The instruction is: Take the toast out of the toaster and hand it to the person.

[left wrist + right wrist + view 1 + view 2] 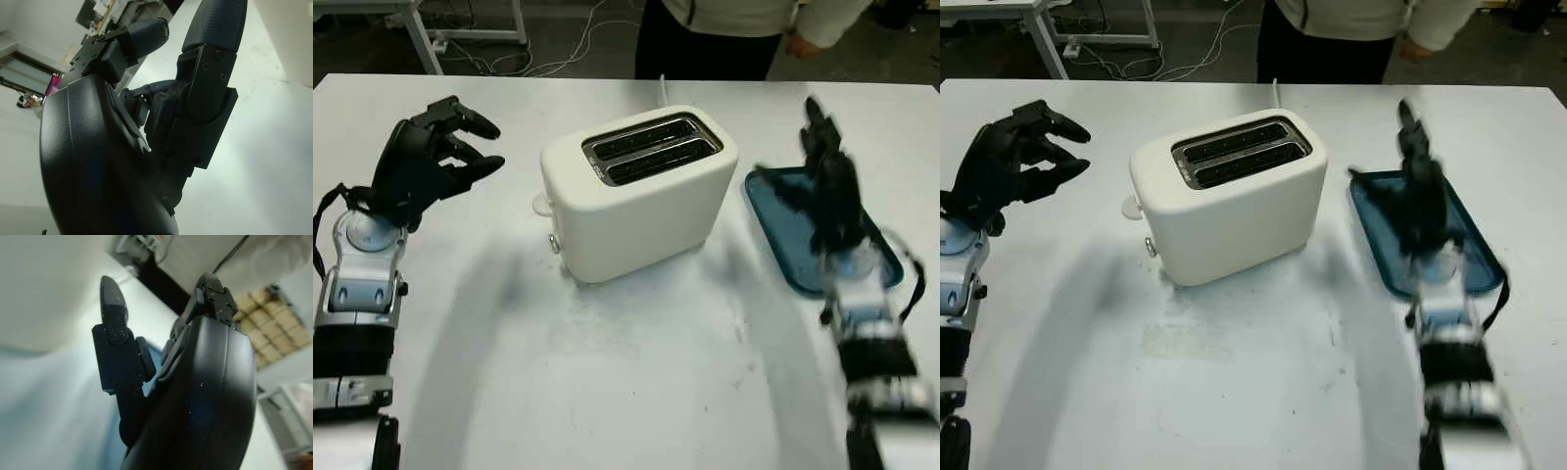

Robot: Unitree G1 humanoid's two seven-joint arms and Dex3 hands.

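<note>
1. The white toaster [641, 196] is standing in the middle of the table [607, 392], and no toast is showing in its two slots.
2. The left hand [435, 157] is hovering left of the toaster, empty and open.
3. The right hand [827, 186] is hanging above the blue tray [783, 255], holding nothing.
4. A person [724, 34] is standing behind the table.

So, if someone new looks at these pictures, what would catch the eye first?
First, the cream toaster standing in the middle of the white table, with its two slots facing up; I cannot tell if toast is inside. Next, the two black robot hands: the left hand is raised to the toaster's left, holding nothing, and the right hand is above the blue tray on the right. A person stands behind the table.
</note>
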